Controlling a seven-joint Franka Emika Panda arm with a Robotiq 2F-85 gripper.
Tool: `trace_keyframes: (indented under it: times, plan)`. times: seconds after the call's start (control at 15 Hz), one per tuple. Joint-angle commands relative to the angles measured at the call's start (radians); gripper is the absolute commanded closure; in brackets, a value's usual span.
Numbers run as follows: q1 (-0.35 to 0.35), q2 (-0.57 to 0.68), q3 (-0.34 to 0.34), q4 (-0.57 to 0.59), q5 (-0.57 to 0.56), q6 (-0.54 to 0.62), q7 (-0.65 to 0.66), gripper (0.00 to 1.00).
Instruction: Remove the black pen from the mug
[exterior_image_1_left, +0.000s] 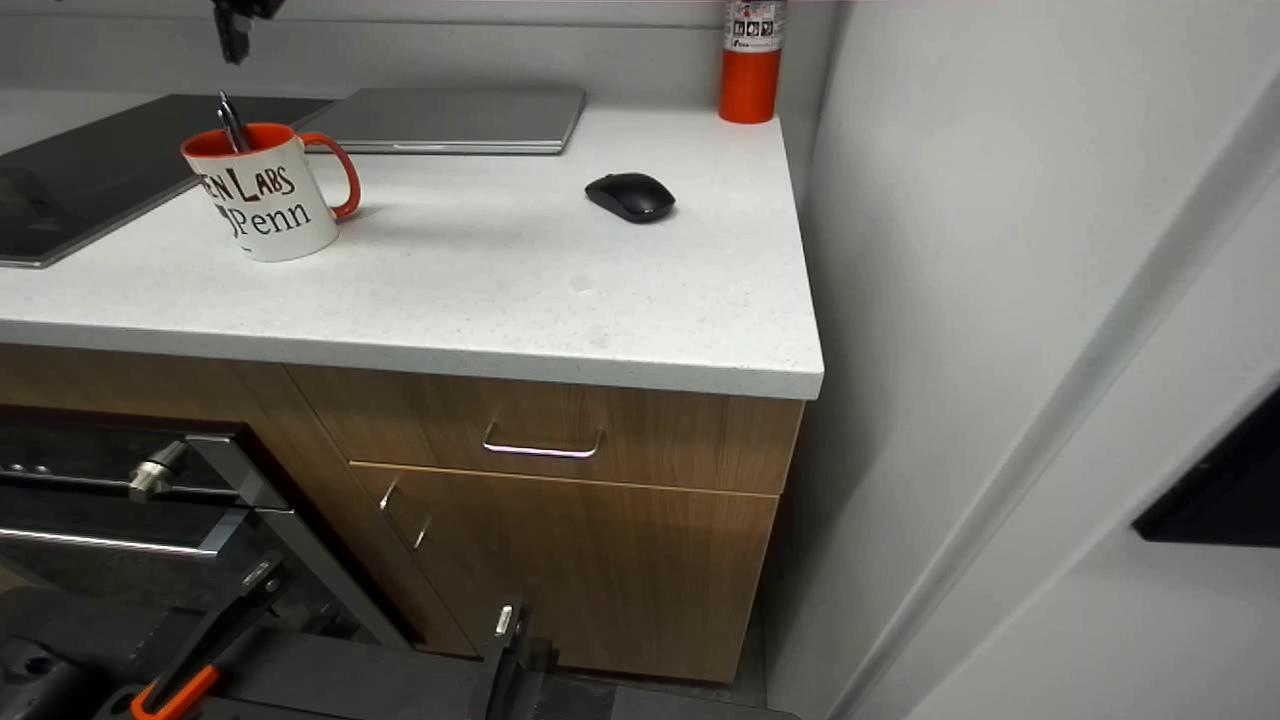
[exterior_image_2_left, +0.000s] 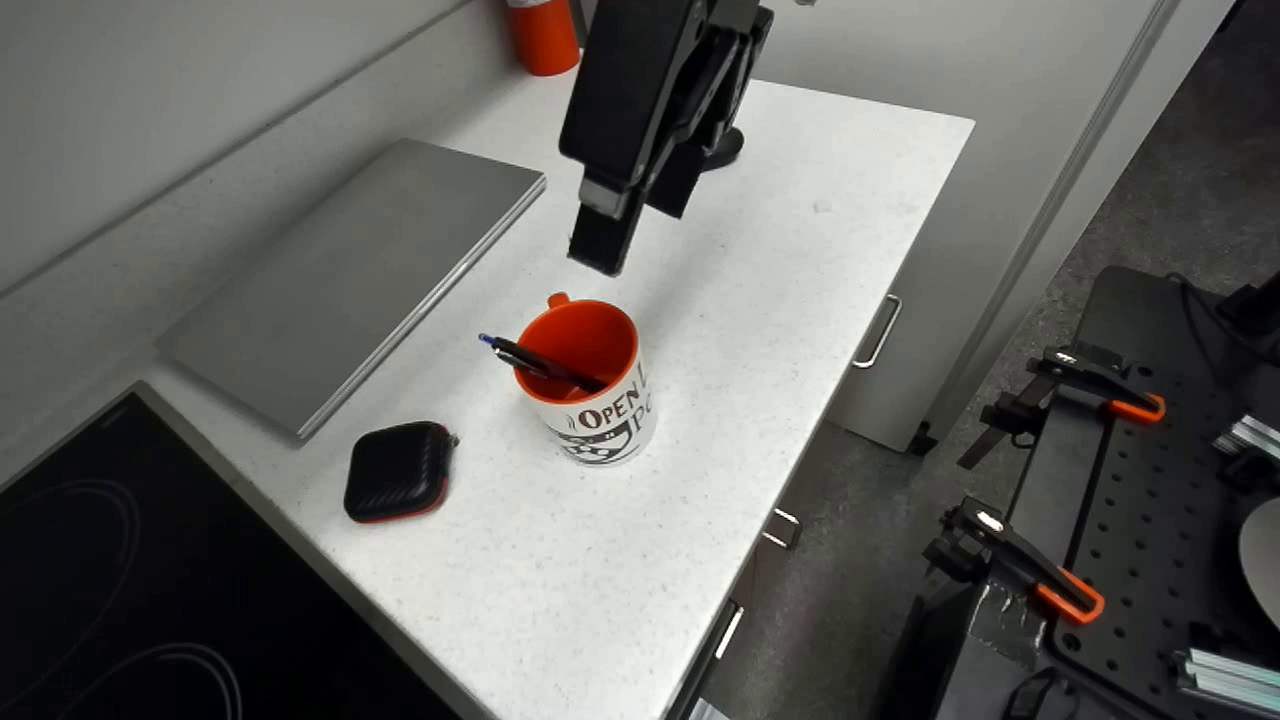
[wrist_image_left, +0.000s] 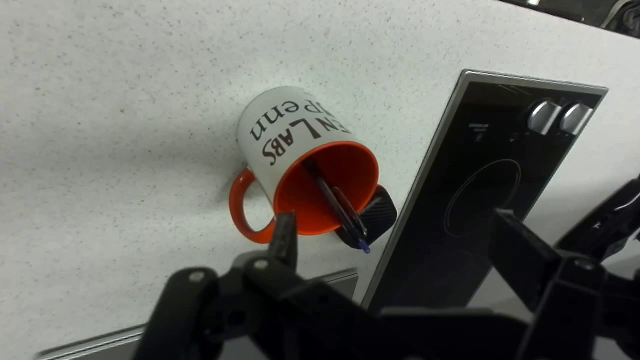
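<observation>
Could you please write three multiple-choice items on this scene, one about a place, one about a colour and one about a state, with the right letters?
1. Where is the black pen?
A) On the cooktop
B) In the mug
C) Beside the computer mouse

2. What colour is the mug's handle?
A) Orange-red
B) Blue
C) White

3. What state is the end effector in?
A) Shut on the pen
B) Shut on the handle
C) Open

1 is B: the wrist view shows the pen running from inside the mug out over its edge.
2 is A: the handle stands out in that colour against the mug's white outside.
3 is C: in the wrist view its fingers stand wide apart, gripping nothing.
</observation>
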Motion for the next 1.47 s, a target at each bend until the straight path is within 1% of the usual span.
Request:
trace_keyframes:
  times: [0.0, 0.2, 0.4, 0.53, 0.67, 0.73, 0.87, 1.13, 1.2, 1.4]
  plan:
    - [0.006, 0.021, 0.015, 0.006, 0.014, 0.017, -0.064, 0.00]
    - [0.031, 0.038, 0.026, 0.007, 0.036, 0.055, -0.162, 0.00]
    - [0.057, 0.053, 0.037, 0.002, 0.064, 0.143, -0.257, 0.00]
    - [0.087, 0.071, 0.040, 0.008, 0.131, 0.218, -0.323, 0.00]
    - [0.109, 0.094, 0.041, 0.023, 0.213, 0.253, -0.388, 0.00]
    - [0.064, 0.065, 0.062, 0.006, 0.142, 0.201, -0.316, 0.00]
    - [0.071, 0.078, 0.068, 0.010, 0.180, 0.218, -0.352, 0.00]
    - [0.071, 0.082, 0.069, 0.013, 0.182, 0.219, -0.357, 0.00]
    - [0.076, 0.099, 0.085, 0.012, 0.188, 0.272, -0.361, 0.00]
    - [0.094, 0.131, 0.103, 0.004, 0.207, 0.361, -0.411, 0.00]
